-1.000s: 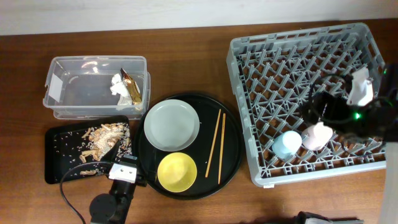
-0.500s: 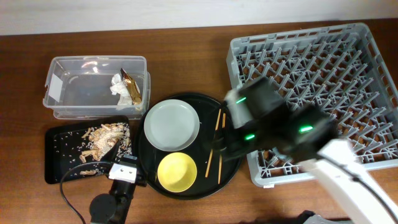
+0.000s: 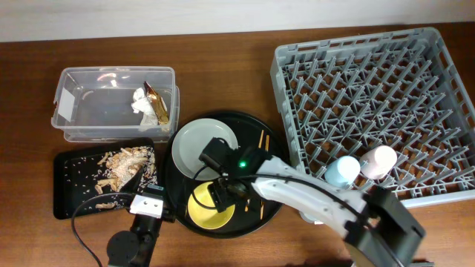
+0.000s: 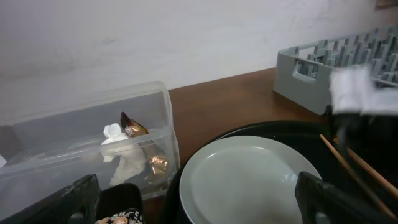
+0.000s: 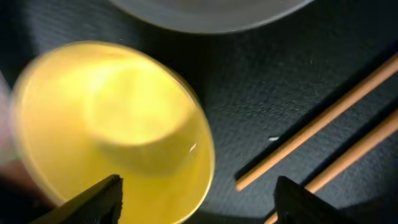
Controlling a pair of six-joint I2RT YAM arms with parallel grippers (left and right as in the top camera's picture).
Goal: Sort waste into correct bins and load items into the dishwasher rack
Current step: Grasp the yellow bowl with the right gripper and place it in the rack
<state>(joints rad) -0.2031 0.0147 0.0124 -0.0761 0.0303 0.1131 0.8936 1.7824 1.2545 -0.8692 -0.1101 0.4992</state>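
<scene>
Status: right gripper [image 5: 199, 186] hangs over the yellow bowl [image 3: 202, 208], jaws spread, nothing between them. Bowl sits on the front part of the round black tray [image 3: 174, 194], mid-table near the front edge. It is blurred in the right wrist view, so I cannot tell whether the fingers touch it.

Grey plate [image 3: 191, 144] lies on the same tray, just behind the bowl and partly covered by the right arm. Chopsticks [image 5: 317, 127] lie side by side on the tray, right of the bowl and apart from it.

Left gripper [image 4: 196, 186] is held up near the front edge, at the front-right corner of the flat black tray [image 3: 67, 185]. Jaws are wide apart and hold nothing.

Food scraps [image 3: 122, 163] lie scattered in the flat tray, mostly towards its back-right corner. Clear tub [image 3: 67, 74] stands behind it, towards the table's [image 3: 223, 74] back-left corner. Tissue [image 3: 139, 101] and gold wrapper [image 3: 156, 104] lie at the tub's right end, touching.

Dishwasher rack [image 3: 371, 74] fills the right end of the table. Light-blue cup [image 3: 341, 172] and pink cup [image 3: 378, 161] stand side by side in it near its front edge.
</scene>
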